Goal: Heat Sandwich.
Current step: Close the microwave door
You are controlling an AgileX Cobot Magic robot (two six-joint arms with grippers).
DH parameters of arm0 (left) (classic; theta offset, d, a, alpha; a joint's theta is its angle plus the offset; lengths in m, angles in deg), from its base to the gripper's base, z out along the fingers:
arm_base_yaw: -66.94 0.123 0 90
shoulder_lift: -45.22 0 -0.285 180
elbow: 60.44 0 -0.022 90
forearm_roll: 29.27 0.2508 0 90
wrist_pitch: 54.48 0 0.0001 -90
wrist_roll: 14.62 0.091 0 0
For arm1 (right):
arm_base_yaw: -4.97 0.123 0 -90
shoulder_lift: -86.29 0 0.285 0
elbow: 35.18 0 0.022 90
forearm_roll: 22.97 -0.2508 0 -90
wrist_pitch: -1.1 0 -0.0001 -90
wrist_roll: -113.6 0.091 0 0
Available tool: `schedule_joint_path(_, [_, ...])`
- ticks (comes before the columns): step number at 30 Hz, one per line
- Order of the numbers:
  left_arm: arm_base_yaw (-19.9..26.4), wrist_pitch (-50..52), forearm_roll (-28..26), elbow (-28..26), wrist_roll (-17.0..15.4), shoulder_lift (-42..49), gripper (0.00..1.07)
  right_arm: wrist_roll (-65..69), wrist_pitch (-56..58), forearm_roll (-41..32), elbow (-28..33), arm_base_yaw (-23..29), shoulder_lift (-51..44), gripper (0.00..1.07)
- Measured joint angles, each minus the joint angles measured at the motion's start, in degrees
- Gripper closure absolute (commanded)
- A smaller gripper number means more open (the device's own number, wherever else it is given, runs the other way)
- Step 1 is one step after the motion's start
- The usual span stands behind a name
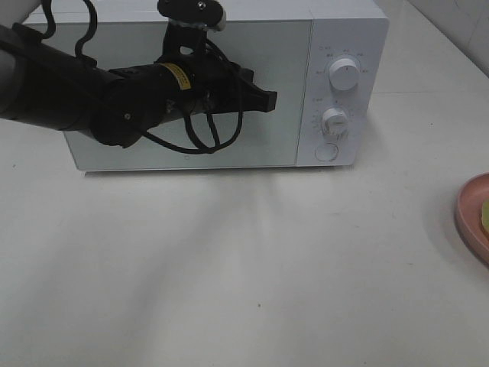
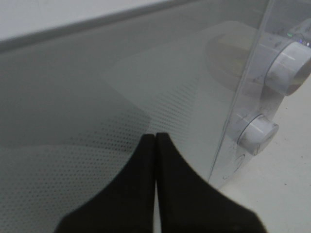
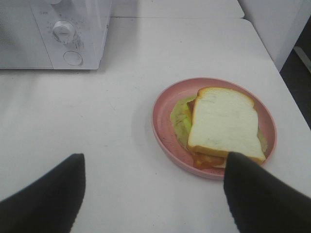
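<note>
We found the microwave [image 1: 191, 92] door shut, the sandwich [image 3: 223, 126] on its pink plate [image 3: 163, 126]; left gripper [image 2: 155, 138] closed empty, probably near the door; right gripper [image 3: 153, 194] open.

We note the sandwich [image 3: 224, 127], a white bread slice with a tan crust over orange and pale green layers, lying flat on the pink plate [image 3: 163, 109] at the table's right edge, well apart from the closed white microwave [image 1: 229, 84].
</note>
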Motion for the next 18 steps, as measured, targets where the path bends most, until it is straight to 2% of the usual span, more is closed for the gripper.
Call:
schedule_joint_path(4, [-0.52, -2.58, 0.4, -2.18, 0.0, -0.92, 1.07, 0.0, 0.0, 0.0, 0.0, 0.0, 0.0, 0.32])
schedule_joint_path(18, [-0.57, -3.27, 0.46, -2.52, 0.0, -1.03, 1.07, 0.0, 0.0, 0.06, 0.0, 0.0, 0.0, 0.32])
